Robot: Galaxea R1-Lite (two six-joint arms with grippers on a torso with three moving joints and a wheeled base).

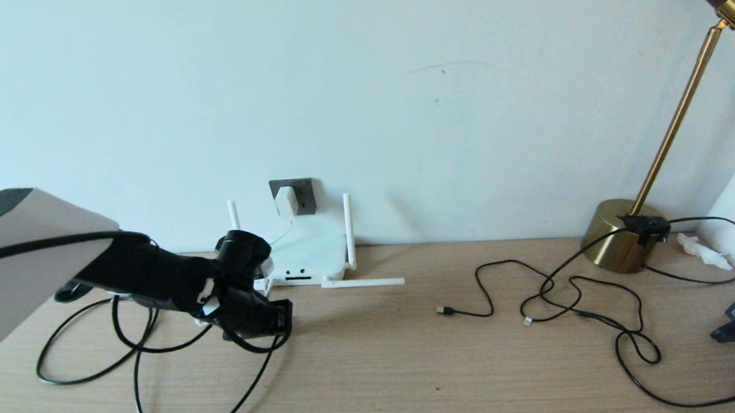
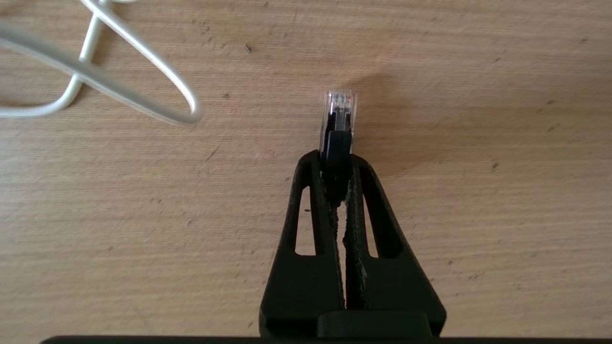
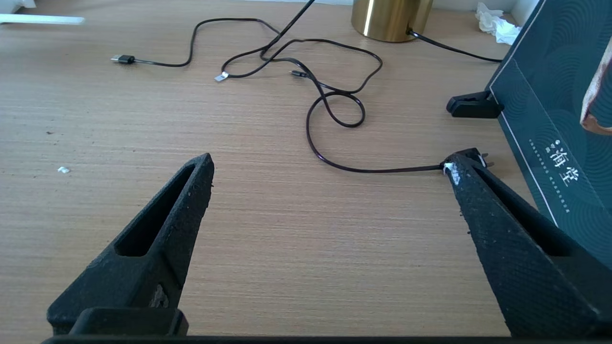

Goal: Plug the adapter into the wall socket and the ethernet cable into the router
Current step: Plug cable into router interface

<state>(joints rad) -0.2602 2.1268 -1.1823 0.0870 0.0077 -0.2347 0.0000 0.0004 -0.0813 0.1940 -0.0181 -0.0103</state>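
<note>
Left gripper (image 2: pixel 337 160) clenched on the ethernet cable (image 2: pixel 337 125) plug, low over the desk in front of the router (image 1: pixel 306 252)
Light, limp black cable with a brittle clear connector, best pinched on the boot behind it; right gripper (image 3: pixel 330 165) gapes, idle; adapter (image 1: pixel 286 201) already sits in the wall socket (image 1: pixel 303 194)

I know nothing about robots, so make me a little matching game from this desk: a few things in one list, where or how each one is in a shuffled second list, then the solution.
Things:
1. adapter
2. ethernet cable
3. right gripper
4. brass lamp

States:
A. jaws wide apart, holding nothing
B. stands at the desk's far right corner
C. sits in the wall socket
D. connector pinched in the left gripper

Pairs: 1-C, 2-D, 3-A, 4-B
</note>
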